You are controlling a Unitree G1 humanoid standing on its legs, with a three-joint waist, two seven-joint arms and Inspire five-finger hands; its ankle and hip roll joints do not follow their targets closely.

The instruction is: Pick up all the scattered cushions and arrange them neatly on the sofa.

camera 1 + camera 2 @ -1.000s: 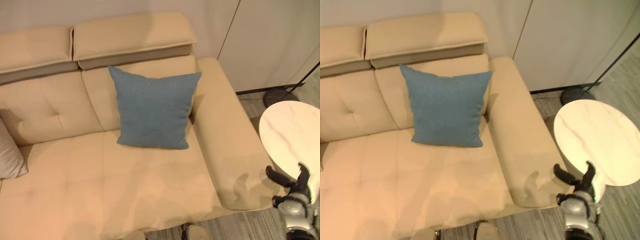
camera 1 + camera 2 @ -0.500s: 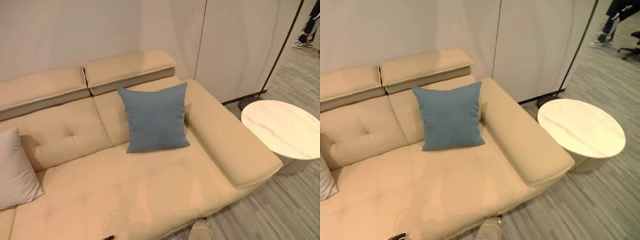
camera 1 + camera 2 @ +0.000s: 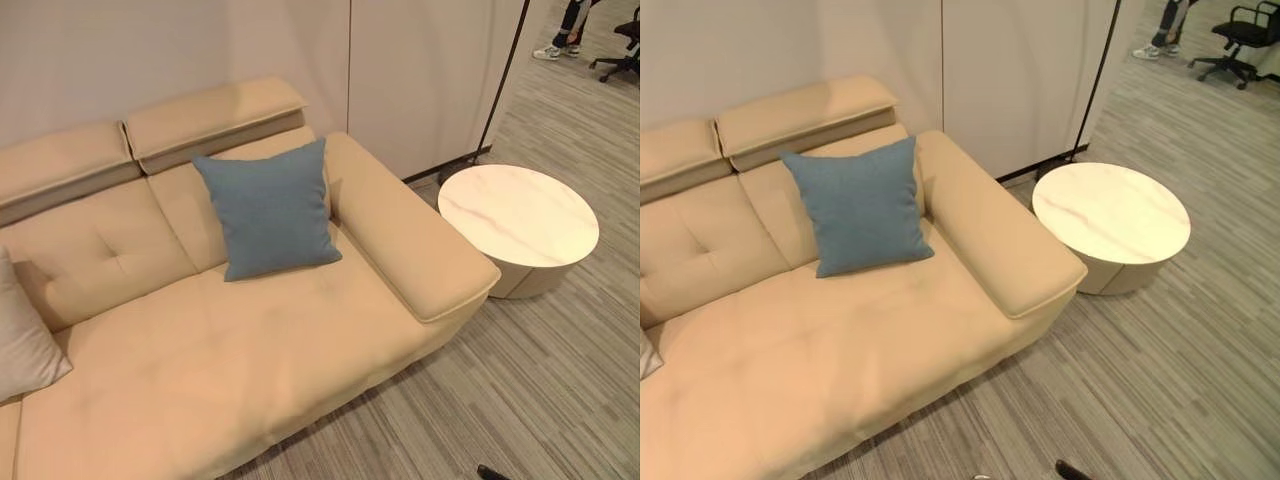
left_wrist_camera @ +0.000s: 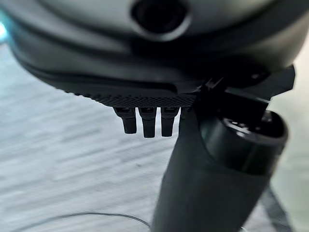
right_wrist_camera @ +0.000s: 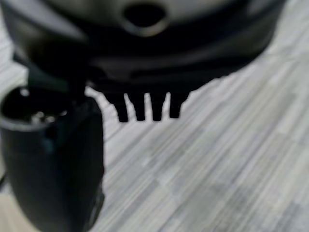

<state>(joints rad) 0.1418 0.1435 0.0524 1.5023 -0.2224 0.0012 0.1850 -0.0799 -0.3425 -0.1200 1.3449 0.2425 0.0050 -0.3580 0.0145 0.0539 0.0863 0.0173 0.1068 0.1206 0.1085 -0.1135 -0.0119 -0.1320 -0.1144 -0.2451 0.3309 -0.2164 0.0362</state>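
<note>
The blue cushion leans upright against my sofa's backrest beside the armrest; a grey cushion sits at the far left. A round table stands beside the sofa. My left hand and right hand hang over striped floor, fingers seemingly straight, empty.

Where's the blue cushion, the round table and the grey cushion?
blue cushion [image 3: 268, 208], left eye view, middle of its front.
round table [image 3: 518, 214], left eye view, centre of its top.
grey cushion [image 3: 22, 340], left eye view, its visible face.

Office lounge: sofa, office chair.
</note>
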